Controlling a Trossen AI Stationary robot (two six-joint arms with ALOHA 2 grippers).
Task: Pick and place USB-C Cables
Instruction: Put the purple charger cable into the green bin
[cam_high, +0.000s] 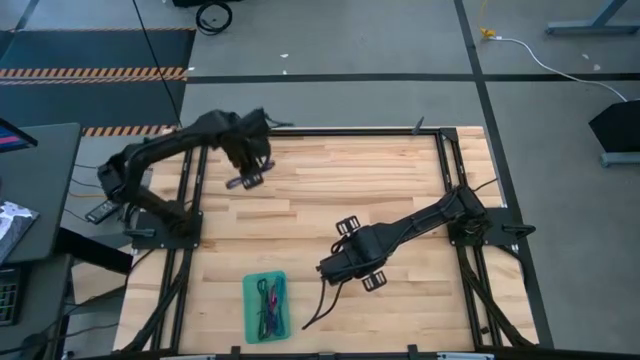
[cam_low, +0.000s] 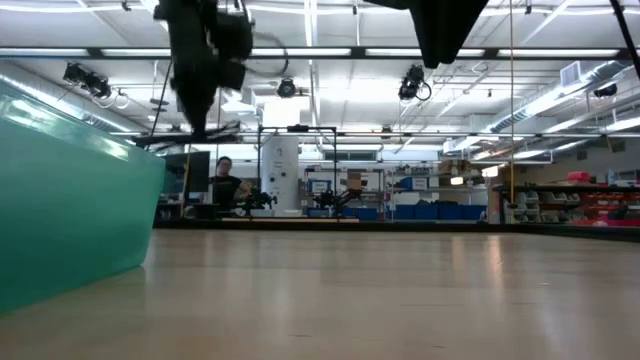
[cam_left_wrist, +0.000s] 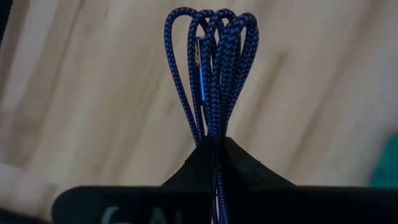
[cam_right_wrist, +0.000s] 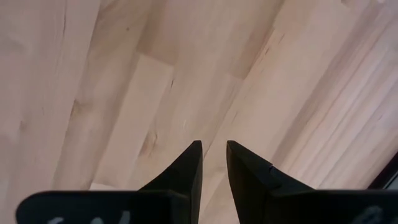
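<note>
My left claw (cam_left_wrist: 214, 146) is squeezed tight on the blue-purple cable (cam_left_wrist: 214, 68). Its loops stick out past my fingertips, up in the air over the far left part of the wooden table (cam_high: 400, 180). Nothing sits on the wood under that claw.

The teal tray (cam_high: 250, 300) is well apart from it, at the near edge of the table, with other cables (cam_high: 268, 300) lying inside. My right claw (cam_right_wrist: 213, 155) hangs just beside that tray, on its right, over bare wood. Its fingers are a little apart and hold nothing.

A person (cam_low: 225, 180) sits far off behind the table.
</note>
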